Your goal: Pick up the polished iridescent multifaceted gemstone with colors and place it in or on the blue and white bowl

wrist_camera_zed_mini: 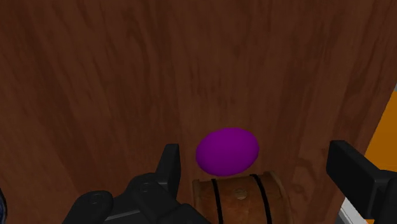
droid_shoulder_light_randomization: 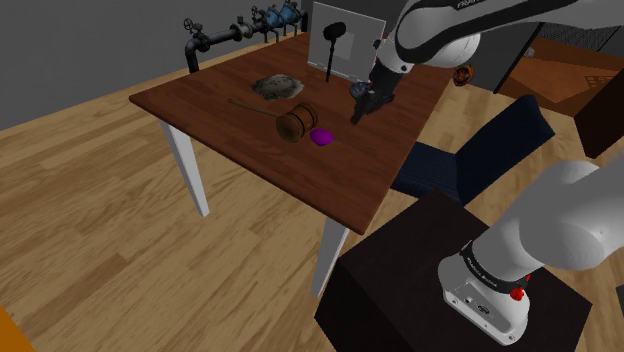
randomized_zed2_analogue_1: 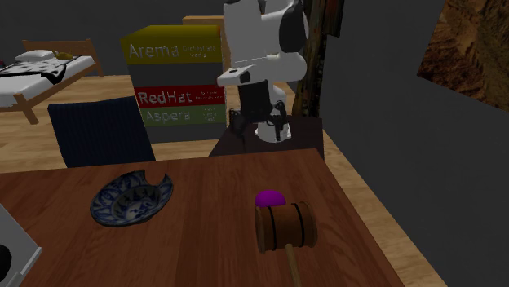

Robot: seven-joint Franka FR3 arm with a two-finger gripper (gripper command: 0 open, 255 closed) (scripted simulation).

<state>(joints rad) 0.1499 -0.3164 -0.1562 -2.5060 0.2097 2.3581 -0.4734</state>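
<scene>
Brown tabletop [droid_shoulder_light_randomization: 200,100], purple gemstone [wrist_camera_zed_mini: 226,151] just beside mallet [wrist_camera_zed_mini: 238,197], tool [wrist_camera_zed_mini: 257,162] wide open, empty

wooden mallet [droid_shoulder_light_randomization: 296,124], brown table [droid_shoulder_light_randomization: 200,95], blue chair [droid_shoulder_light_randomization: 495,140]

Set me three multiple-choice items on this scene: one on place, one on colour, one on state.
1. The gem lies: A on the floor; B on the table beside the mallet head; C on the chair.
2. The gem is: A green; B orange; C purple.
3. The gripper is: A open; B shut on the gem; C shut on the mallet.
Answers: 1 B, it sits on the tabletop next to the mallet; 2 C, purple in all views; 3 A, its fingers stand apart, clear of the gem.
</scene>
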